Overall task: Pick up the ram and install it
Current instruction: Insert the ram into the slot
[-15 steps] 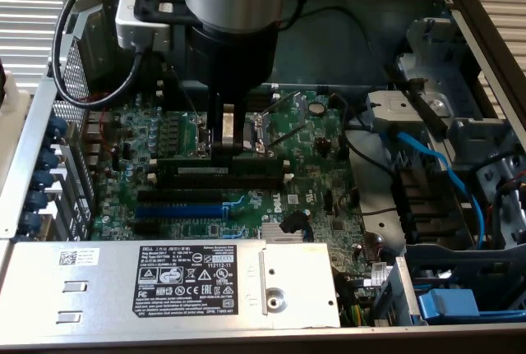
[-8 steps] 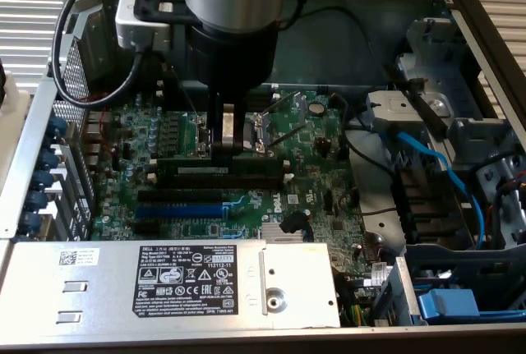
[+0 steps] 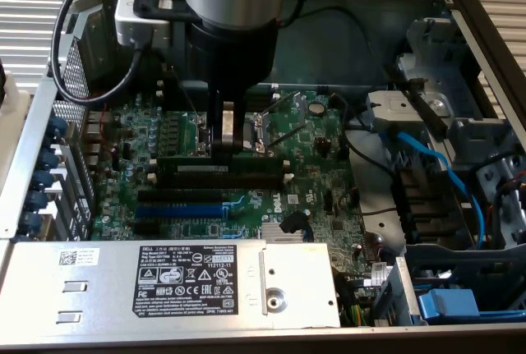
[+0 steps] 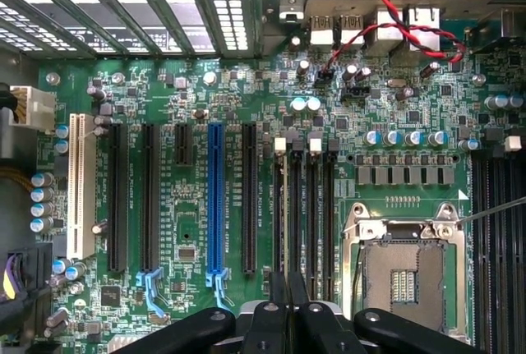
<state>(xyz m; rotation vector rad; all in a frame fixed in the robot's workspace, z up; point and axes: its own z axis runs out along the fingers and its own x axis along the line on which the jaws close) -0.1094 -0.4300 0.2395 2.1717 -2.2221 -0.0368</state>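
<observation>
Pickup is looking done: the gripper is pinching the ram narrowly between its 2 fingers, at the centre of the exterior view. It is lying level and lengthwise along the black memory slots, sitting on or just above 1 of them; cannot tell if it is fully seated. End clips are too small to judge, so the install is looking unfinished.

Blue slot is lying just below the memory slots in the frame, untouched. Processor socket is sitting just beside the gripper on the exterior view's right, its thin lever sticking out near the fingers. Grey power box is sitting at lower left, well apart. Blue cables are running at the right, away from the work. Black cable is looping at upper left, not blocking the slots.
</observation>
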